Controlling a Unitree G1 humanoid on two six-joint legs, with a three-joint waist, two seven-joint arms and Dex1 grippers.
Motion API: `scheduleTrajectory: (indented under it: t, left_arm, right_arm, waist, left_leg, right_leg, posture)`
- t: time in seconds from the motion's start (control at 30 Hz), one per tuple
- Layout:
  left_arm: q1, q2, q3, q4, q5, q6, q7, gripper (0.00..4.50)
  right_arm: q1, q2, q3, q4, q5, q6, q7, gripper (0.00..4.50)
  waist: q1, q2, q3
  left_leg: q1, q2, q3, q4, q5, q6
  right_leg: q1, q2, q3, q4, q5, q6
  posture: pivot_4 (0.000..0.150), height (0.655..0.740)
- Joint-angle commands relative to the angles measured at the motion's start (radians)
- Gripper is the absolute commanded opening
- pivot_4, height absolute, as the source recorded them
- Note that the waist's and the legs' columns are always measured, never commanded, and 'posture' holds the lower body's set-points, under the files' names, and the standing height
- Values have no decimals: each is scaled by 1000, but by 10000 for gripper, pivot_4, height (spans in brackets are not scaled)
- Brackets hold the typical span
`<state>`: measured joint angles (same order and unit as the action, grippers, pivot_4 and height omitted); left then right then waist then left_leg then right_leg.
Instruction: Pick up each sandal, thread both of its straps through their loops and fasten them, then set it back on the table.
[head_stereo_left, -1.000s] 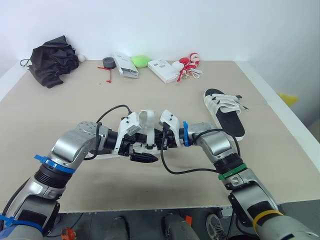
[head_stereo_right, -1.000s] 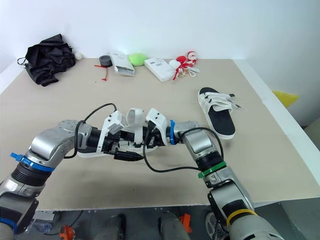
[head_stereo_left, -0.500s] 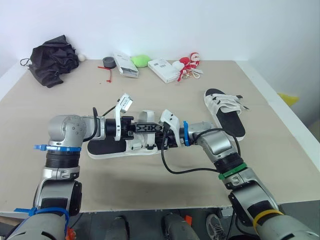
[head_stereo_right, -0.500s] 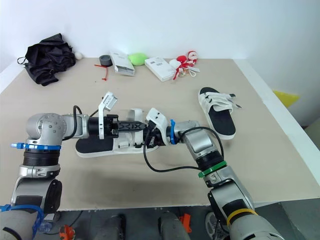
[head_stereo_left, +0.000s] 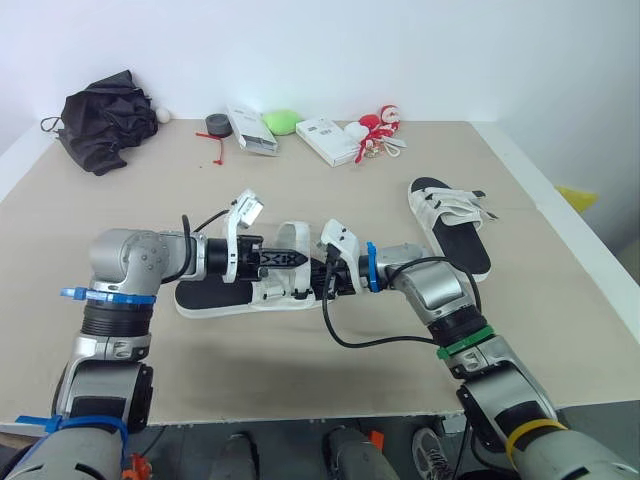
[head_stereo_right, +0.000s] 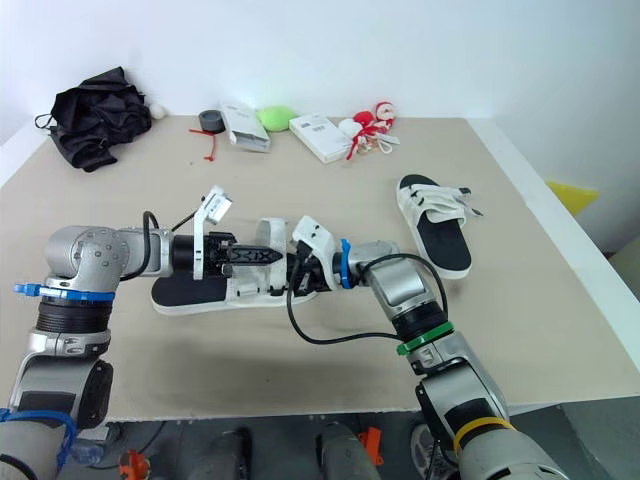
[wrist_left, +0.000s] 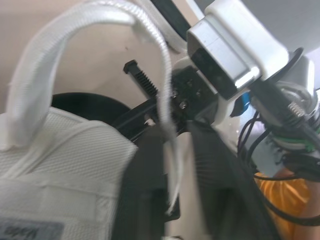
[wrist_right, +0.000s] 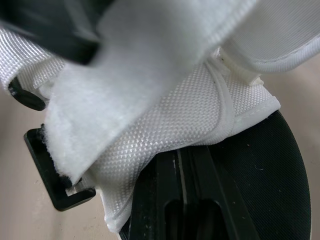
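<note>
left gripper (head_stereo_left: 296, 258) is turned round now and points toward 3 o'clock at the looped strap (head_stereo_left: 291, 232) of the near sandal (head_stereo_left: 215, 298); i cannot tell if it grips. strap is not done up.

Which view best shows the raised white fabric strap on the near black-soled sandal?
Left wrist view: the white fabric strap arches whole, close up. The eye views show it small and distant. Right wrist view gives strap weave; which strap, unclear.
</note>
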<state>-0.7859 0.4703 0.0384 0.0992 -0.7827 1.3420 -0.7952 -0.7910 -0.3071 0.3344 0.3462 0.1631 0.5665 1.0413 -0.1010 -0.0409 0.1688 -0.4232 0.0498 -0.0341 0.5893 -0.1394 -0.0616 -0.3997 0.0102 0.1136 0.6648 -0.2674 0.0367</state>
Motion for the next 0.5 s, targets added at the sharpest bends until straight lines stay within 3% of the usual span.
scheduleTrajectory:
  t: [0.03, 0.5]
  left_arm:
    - [9, 20, -41, -51, 10, -44, -34, 958]
    - [49, 114, -210, -138, 103, -194, -149, 958]
  right_arm:
    - [49, -21, 40, 78, -61, 44, -35, 0]
    - [50, -26, 38, 78, -62, 46, -34, 0]
  waist:
    - [0, 0, 0]
    - [0, 0, 0]
  left_leg:
    - [0, 0, 0, 0, 0, 0]
    - [0, 0, 0, 0, 0, 0]
  right_leg:
    - [0, 0, 0, 0, 0, 0]
    - [0, 0, 0, 0, -1, -1]
  posture:
    - [1500, 7380]
    - [1500, 7380]
